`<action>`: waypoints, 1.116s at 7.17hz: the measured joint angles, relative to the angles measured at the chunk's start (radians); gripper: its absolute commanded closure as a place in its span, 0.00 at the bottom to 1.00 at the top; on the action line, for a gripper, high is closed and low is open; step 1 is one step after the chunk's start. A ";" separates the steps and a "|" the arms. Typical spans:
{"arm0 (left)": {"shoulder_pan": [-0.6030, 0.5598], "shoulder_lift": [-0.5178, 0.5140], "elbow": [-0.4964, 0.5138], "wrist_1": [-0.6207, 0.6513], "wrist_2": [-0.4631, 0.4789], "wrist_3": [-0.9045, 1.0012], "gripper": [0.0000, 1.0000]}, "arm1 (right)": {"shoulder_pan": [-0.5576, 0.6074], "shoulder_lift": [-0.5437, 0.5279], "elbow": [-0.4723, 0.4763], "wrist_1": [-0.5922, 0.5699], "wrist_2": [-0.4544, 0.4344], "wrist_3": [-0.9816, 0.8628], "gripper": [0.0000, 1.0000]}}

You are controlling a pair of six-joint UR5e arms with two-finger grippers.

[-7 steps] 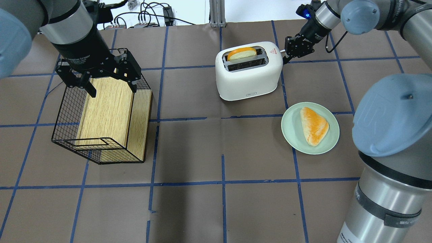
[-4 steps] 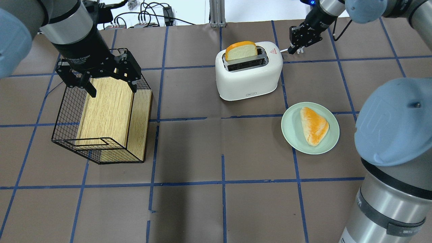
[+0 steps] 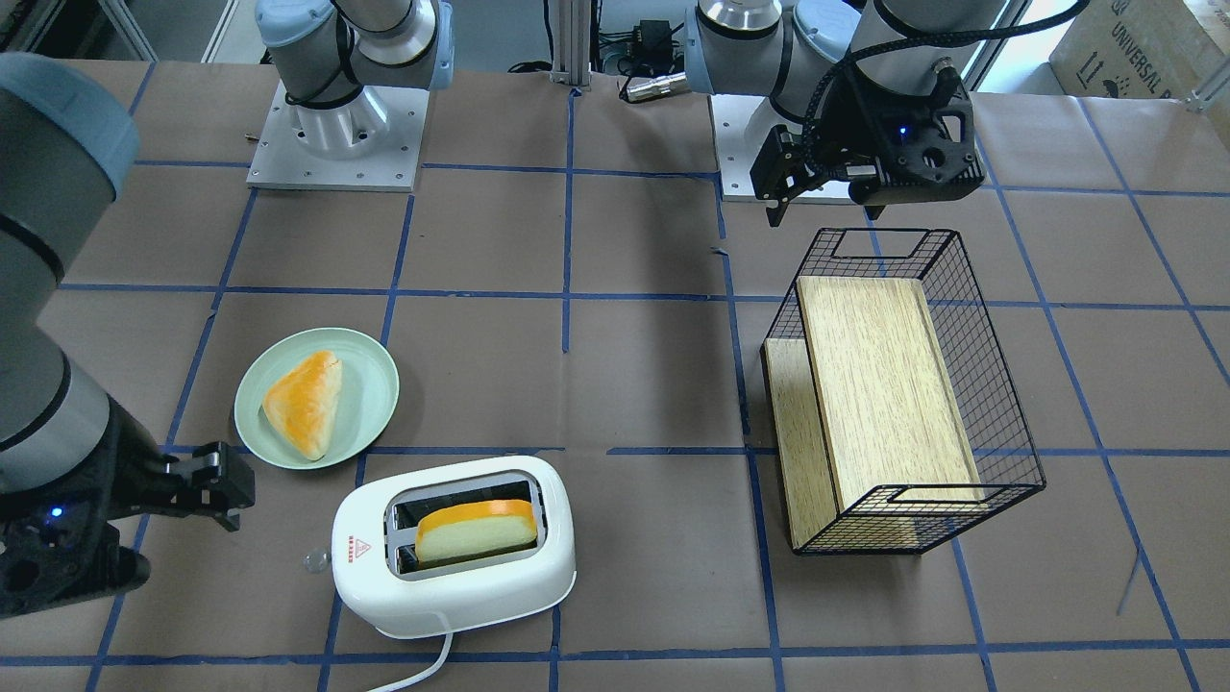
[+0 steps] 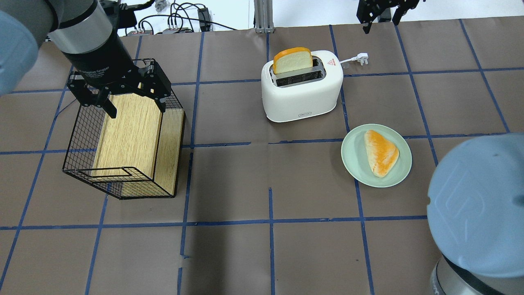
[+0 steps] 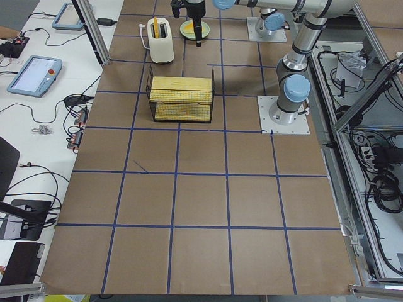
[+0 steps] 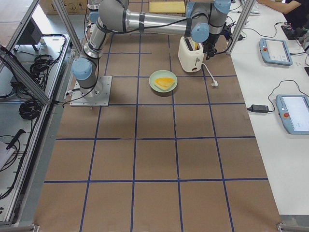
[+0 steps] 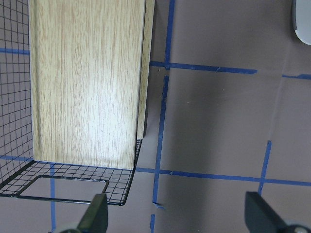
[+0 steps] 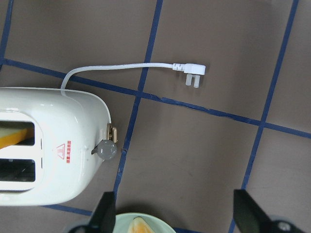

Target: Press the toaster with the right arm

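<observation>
The white toaster (image 4: 302,92) stands at the far middle of the table, with a slice of bread (image 4: 292,60) standing high in its back slot. It also shows in the front-facing view (image 3: 461,586) and in the right wrist view (image 8: 48,145). Its grey lever knob (image 8: 107,149) is at the end with the red triangle. My right gripper (image 4: 380,18) is open and empty. It hangs up and away from the toaster's lever end, near the table's far edge, touching nothing. My left gripper (image 4: 137,102) is open and empty above the wire basket (image 4: 77,135).
The toaster's white cord and plug (image 4: 362,57) lie on the table behind the lever end. A pale green plate (image 4: 352,164) holding a triangular pastry (image 4: 381,152) sits in front of the toaster, to its right. The basket holds a wooden board (image 4: 131,131).
My right gripper has left the toaster's lever end and moved up and away toward the far edge, its fingers now apart. The bread slice has risen in the slot. The left arm is still.
</observation>
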 measured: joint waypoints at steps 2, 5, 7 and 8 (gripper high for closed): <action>0.000 0.000 0.000 0.000 0.000 0.000 0.00 | 0.017 -0.171 0.177 0.034 0.001 -0.009 0.00; 0.000 0.000 0.000 0.000 0.000 0.000 0.00 | 0.018 -0.419 0.446 0.037 0.024 0.039 0.00; 0.000 0.000 0.000 0.001 0.000 0.000 0.00 | 0.018 -0.466 0.476 0.065 0.013 0.054 0.00; 0.000 0.000 0.000 0.000 0.000 0.000 0.00 | 0.018 -0.472 0.483 0.070 0.006 0.057 0.00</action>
